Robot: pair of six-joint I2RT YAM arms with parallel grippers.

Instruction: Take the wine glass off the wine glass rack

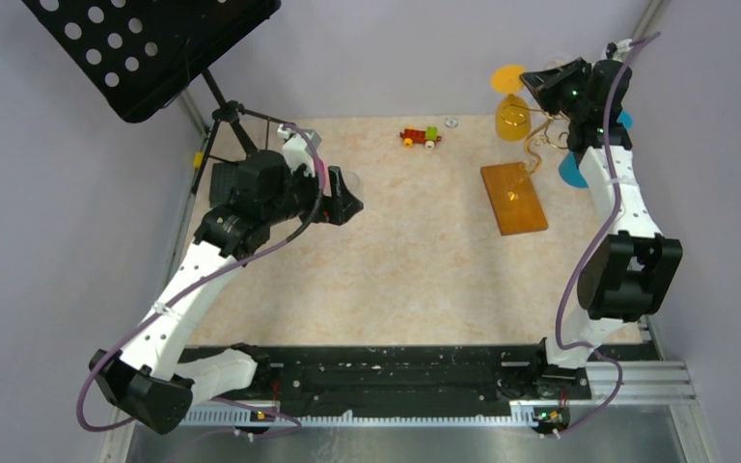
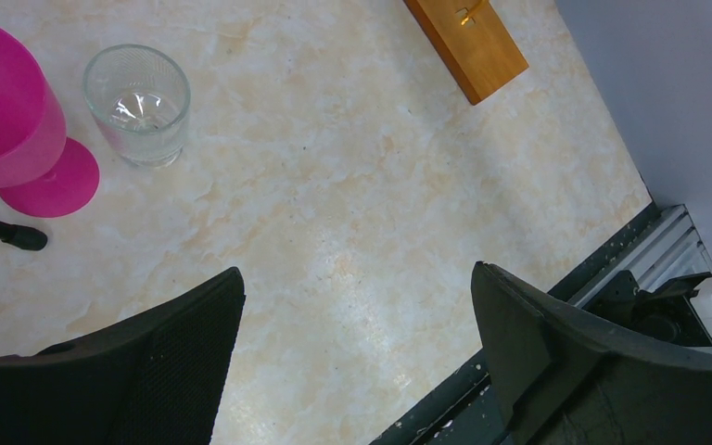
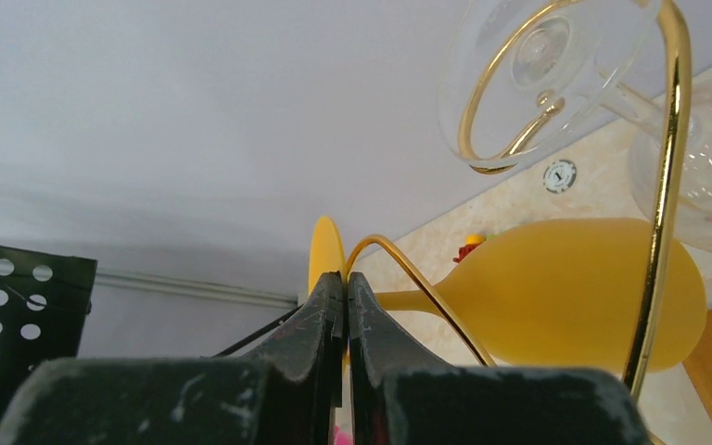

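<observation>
With the right gripper (image 3: 345, 276) seemingly clenched on the wine glass (image 3: 575, 287) foot, we slide it slowly toward eleven o'clock, off the rack (image 1: 513, 198).

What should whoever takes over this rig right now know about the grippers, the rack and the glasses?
The left gripper is open and empty over bare table, away from the rack.
The right gripper has its jaws closed, tips at the foot of the yellow wine glass; whether it pinches the foot cannot be told.
The wine glass rack stands at the far right; the yellow glass hangs on its gold wire, with clear wine glasses beside it.
Done: the right arm is at the rack.
Left: no glass is off yet; one must be slid off the wire and set down.
</observation>
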